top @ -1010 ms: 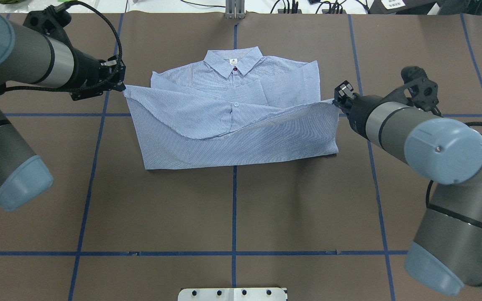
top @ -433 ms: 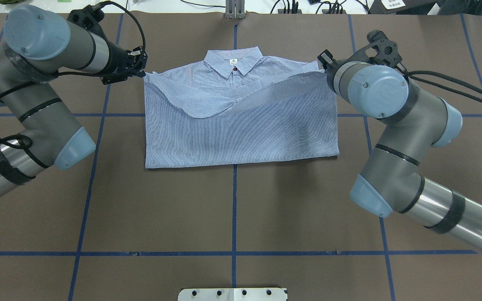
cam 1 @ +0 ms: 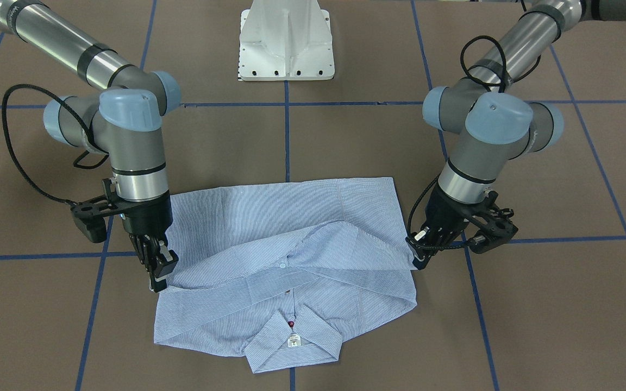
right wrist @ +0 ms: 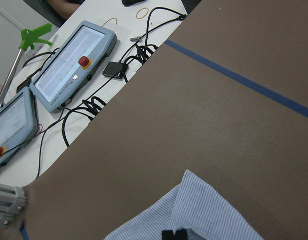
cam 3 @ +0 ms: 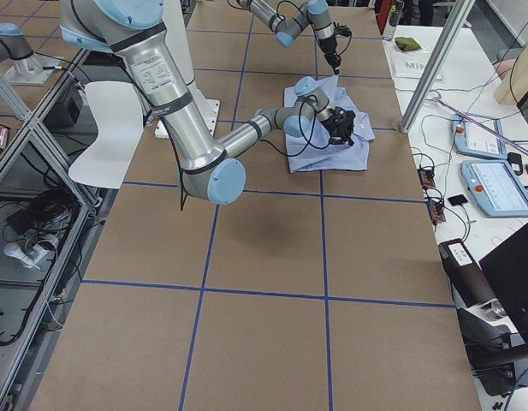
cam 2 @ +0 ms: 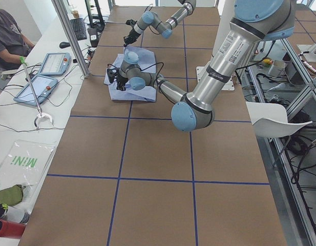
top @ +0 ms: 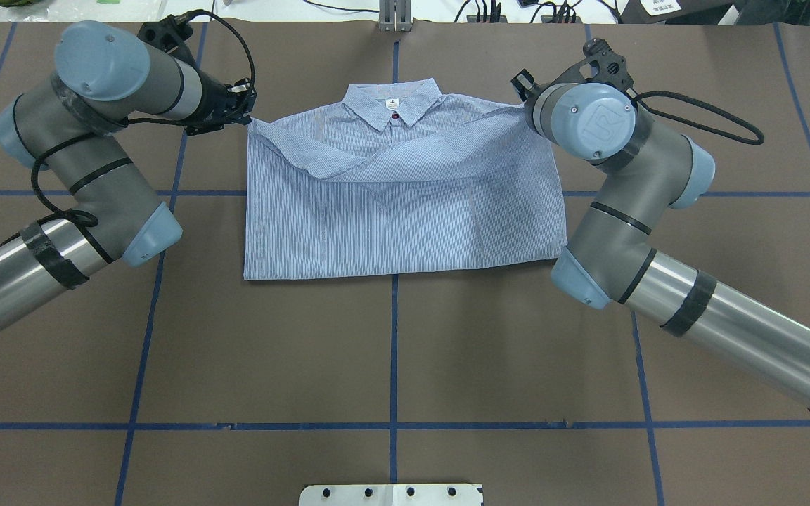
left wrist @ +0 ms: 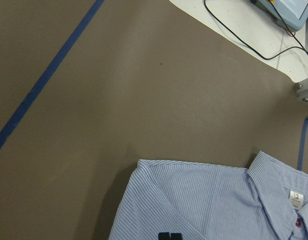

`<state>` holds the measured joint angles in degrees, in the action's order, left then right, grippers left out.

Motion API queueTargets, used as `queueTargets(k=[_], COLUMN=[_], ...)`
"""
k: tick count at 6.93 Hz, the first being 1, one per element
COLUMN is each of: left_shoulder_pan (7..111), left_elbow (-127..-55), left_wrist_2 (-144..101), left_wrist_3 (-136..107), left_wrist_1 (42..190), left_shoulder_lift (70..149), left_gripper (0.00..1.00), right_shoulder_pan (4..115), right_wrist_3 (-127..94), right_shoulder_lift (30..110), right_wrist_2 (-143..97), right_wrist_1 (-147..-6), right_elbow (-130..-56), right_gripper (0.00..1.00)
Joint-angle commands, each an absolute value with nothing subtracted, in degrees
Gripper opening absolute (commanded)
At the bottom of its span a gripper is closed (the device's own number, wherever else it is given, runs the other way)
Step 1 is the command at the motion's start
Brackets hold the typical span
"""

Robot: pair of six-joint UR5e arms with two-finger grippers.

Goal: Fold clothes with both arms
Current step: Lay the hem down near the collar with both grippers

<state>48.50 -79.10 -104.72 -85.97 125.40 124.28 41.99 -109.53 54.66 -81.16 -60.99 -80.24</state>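
The light-blue striped shirt (top: 405,211) lies folded in the middle of the table, with its collar (top: 392,102) on the far side and its lower half doubled up over the chest. My left gripper (top: 248,116) is shut on the folded-over hem corner at the shirt's left shoulder and also shows in the front-facing view (cam 1: 417,262). My right gripper (cam 1: 162,282) is shut on the other hem corner at the right shoulder. In the overhead view its own wrist hides it. Both grippers are a little way above the table. The wrist views show the shirt's edge (left wrist: 203,200) (right wrist: 203,215).
The white pedestal base (cam 1: 286,38) stands at the near table edge. Blue tape lines cross the brown tabletop (top: 391,351). Operator tablets (right wrist: 74,65) and cables lie beyond the far edge. A metal post (top: 394,17) stands behind the collar.
Both grippers carried the shirt's hem away from the robot toward the collar and lowered it. The raised, sagging lower half now lies flatter over the chest.
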Motion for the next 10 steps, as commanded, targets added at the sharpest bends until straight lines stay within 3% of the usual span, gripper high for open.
queueTargets(k=[1,3,4,5,6,7,8,10], left_shoulder_pan=[48.6,49.4,49.4,49.8,49.8,49.9,50.3,52.8], left_elbow=[-74.5,-68.7,-67.0,-66.0,-65.9,-66.1,-67.2,-73.2], left_wrist_2=[-101.5,-101.2,-101.2,-100.7,-100.4,-100.4,-100.9,-107.0], left_wrist_3=[-82.9,-77.7,-76.0,-71.6,-71.2,-71.3,-71.2,-71.1], left_wrist_1=[128.5,129.5,129.6,129.5,129.5,129.6,129.5,128.7], left_shoulder_lift=[124.5,127.0,127.4,127.4,127.4,127.4,127.4,125.3], left_gripper=[0.0,0.01,0.42,0.71,1.0,1.0,1.0,1.0], right_shoulder_pan=[42.8,46.1,46.4,46.4,46.4,46.7,46.8,47.1], right_wrist_3=[-109.2,-109.0,-109.1,-109.1,-109.3,-109.5,-109.5,-110.0], right_shoulder_lift=[49.5,48.7,47.9,47.1,46.9,46.7,46.9,47.4], right_wrist_2=[-82.1,-84.8,-85.3,-85.3,-85.3,-85.3,-85.3,-85.5], right_wrist_1=[-56.2,-53.4,-53.4,-53.4,-53.4,-53.4,-53.4,-53.3], right_elbow=[-68.6,-64.7,-64.5,-63.9,-63.9,-63.8,-63.5,-64.9], right_gripper=[0.0,0.0,0.0,0.0,0.09,0.24,0.57,0.7])
